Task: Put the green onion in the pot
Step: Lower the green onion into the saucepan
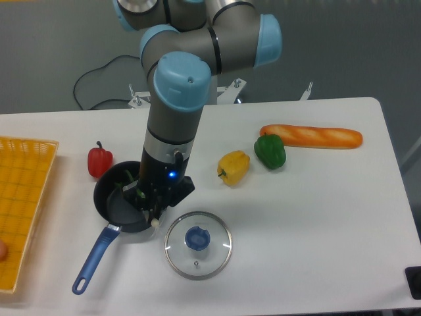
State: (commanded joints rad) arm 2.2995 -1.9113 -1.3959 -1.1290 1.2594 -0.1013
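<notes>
Onion (129, 179) is the thing to watch, and only a little of it shows: thin green bits held above the pot, with a small white end (155, 223) peeking out low by the pot's near edge. Starting at the left, a yellow basket (23, 197) sits at the table's side, well away from the job. Next comes a red pepper (99, 161), just beside the pot's back rim. The pot (115, 204) is dark and round, and its blue handle (95, 257) points down toward the front, so the open top is free for things to go in. The gripper (150, 201) hangs low over the pot's right side, and the arm comes down on it at a slant, which I think is so the onion can be let go inside. The fingers look closed around the onion, but they are dark and partly hidden, so I am not fully sure. The glass lid (197, 245) lies flat on the table just right of the pot, out of the way. Farther right are a yellow pepper (234, 167), a green pepper (270, 151), and a long loaf (312, 136), all well apart from the pot.
</notes>
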